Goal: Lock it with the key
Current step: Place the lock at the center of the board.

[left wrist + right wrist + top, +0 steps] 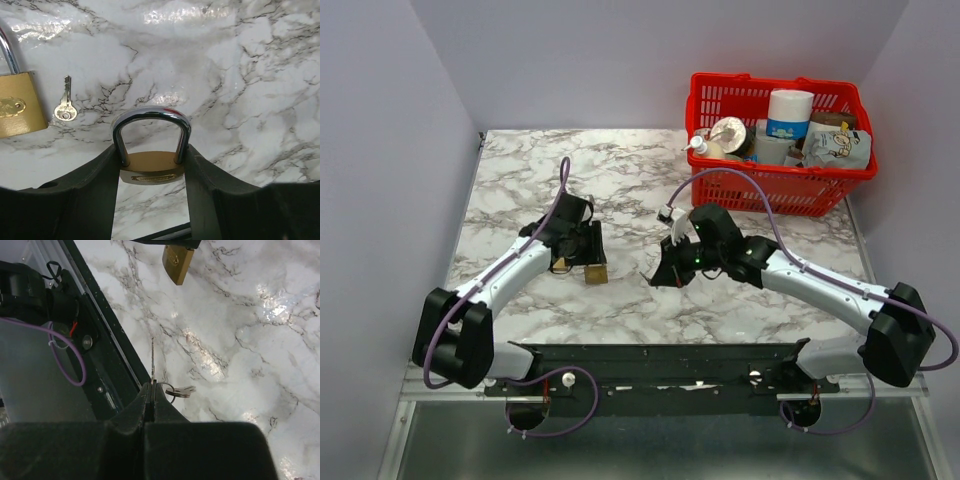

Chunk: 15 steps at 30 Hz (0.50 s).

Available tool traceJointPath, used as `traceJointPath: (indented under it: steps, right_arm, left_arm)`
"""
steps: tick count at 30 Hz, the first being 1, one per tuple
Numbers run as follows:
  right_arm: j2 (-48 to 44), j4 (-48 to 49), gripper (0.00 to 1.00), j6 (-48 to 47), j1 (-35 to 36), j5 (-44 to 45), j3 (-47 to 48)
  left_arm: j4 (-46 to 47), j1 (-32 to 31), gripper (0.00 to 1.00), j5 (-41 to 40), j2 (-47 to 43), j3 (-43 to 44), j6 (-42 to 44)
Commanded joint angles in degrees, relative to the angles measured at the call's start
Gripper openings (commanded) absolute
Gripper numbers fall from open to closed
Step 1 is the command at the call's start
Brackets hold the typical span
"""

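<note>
A brass padlock (pixel 150 169) with a chrome shackle (pixel 150 114) sits between the fingers of my left gripper (pixel 151 150), which is shut on its sides. From above, that padlock (pixel 596 272) hangs just below the left gripper (pixel 586 248), above the marble. My right gripper (pixel 151 385) is shut on a key (pixel 152 357) whose thin blade sticks out edge-on past the fingertips. A ring with a second key (pixel 183 390) dangles beside it. The right gripper (pixel 666 272) is a short way right of the padlock (pixel 177 262), with the key pointing toward it.
A second brass padlock (pixel 14 109) lies on the marble left of the held one, with a small loose key (pixel 65 106) beside it. A red basket (pixel 840 180) holding bottles and packets stands at the back right. The black base rail (pixel 660 365) runs along the near edge.
</note>
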Motion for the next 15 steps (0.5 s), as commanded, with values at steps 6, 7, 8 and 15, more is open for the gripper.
traceJointPath:
  steps: [6,7,8,15]
  right_arm:
    - [3.1,2.1,0.01,1.8,-0.1,-4.5,-0.9]
    - [3.3,2.3,0.01,1.9,0.0,-4.5,-1.2]
    - [3.4,2.5,0.01,1.9,0.0,-4.6,-1.1]
    - [4.1,2.5,0.01,1.9,-0.1,-4.4,-1.1]
  left_arm:
    - [2.6,-0.3,0.00,-2.2,9.8,2.6,3.9]
    - [2.7,-0.3,0.00,-2.4,10.5,2.9,3.9]
    - [2.7,-0.3,0.00,-2.7,11.1,3.9,4.0]
    - [3.6,-0.3,0.00,-3.6,17.8,7.9,3.9]
